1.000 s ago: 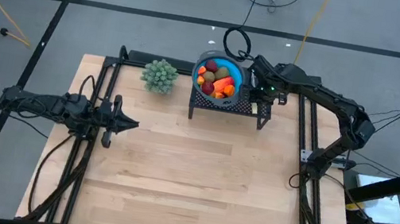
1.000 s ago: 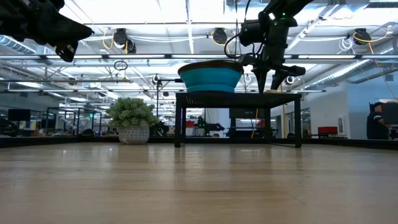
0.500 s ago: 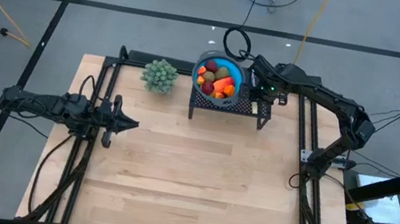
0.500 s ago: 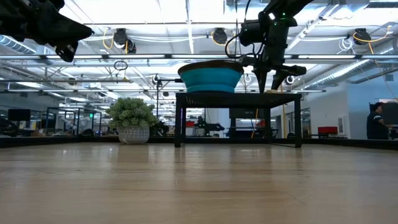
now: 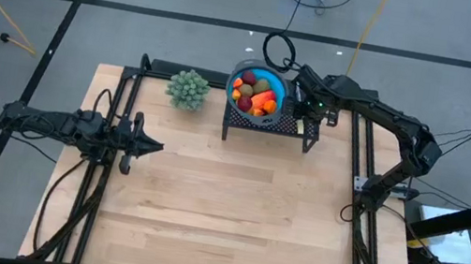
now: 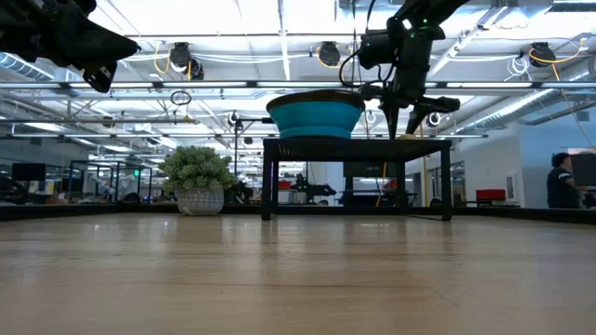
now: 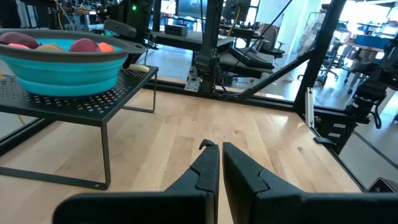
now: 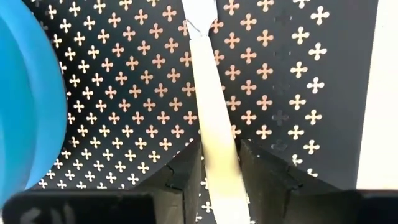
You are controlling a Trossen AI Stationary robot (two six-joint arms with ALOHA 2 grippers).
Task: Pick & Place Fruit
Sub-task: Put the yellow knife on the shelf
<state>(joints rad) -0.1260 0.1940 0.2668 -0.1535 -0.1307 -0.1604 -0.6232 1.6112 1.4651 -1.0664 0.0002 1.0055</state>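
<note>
Almost nothing has shifted since the earlier frames: only the right end effector [image 8: 219, 167] has narrowed, its fingers now flanking the pale handle of the knife [image 8: 208, 93] lying flat on the black perforated stand [image 5: 298, 123], beside the blue bowl [image 5: 237, 74]. Whether they already pinch it I cannot tell. The fruit [image 5: 256, 94] sits piled in that bowl. To do this well, the fingers should close squarely on the handle, centred, then lift straight up so the blade clears the bowl's rim. Over the tabletop [image 5: 231, 217], the left end effector [image 7: 219, 163] waits, fingers together and empty.
</note>
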